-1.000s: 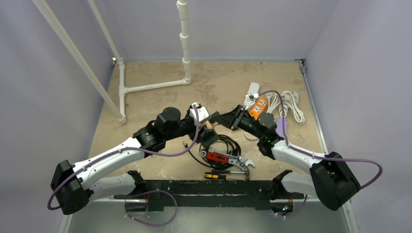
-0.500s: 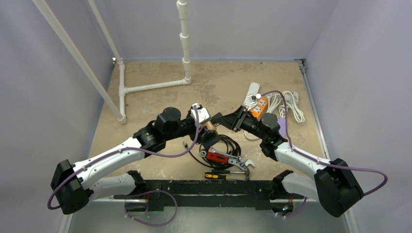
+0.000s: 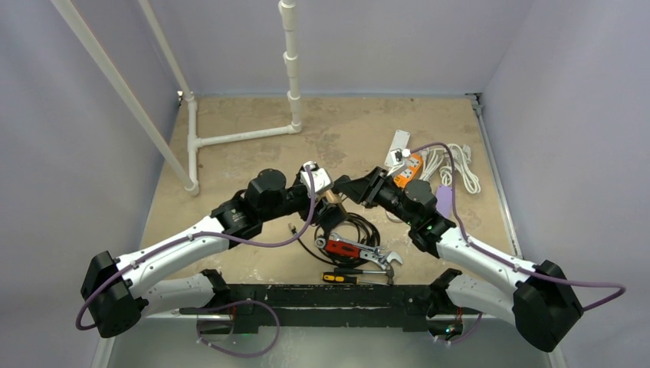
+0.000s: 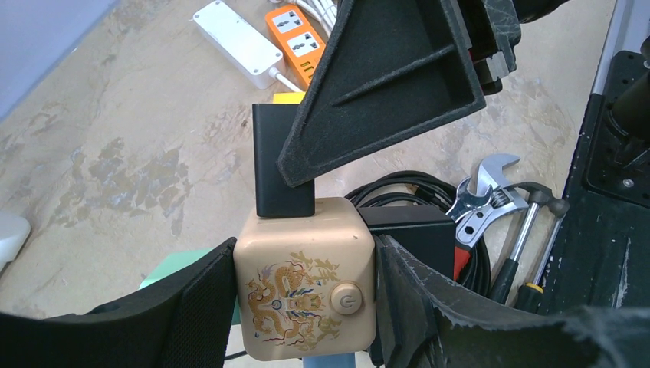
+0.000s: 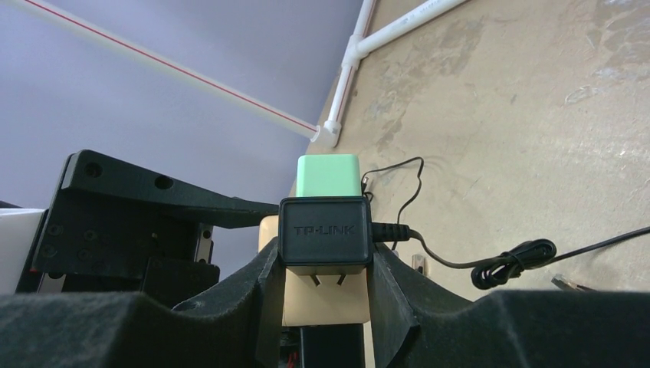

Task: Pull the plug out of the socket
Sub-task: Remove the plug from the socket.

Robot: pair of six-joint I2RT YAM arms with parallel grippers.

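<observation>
White arms (image 3: 184, 249), black joints (image 3: 268, 188) (purple cables (image 3: 268, 244))

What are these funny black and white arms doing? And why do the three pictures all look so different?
They are two robot arms bolted to a table. One picture looks down from a camera above. The other two come from small cameras on each arm's wrist. Each arm ends in a two-fingered tool. The left tool holds a beige socket with a dragon picture on it. The right tool pinches a black plug stuck into that socket; the plug's metal pins show a little. On the table lie a red wrench, a screwdriver, a coiled black cable, an orange power strip and white pipes.
</observation>
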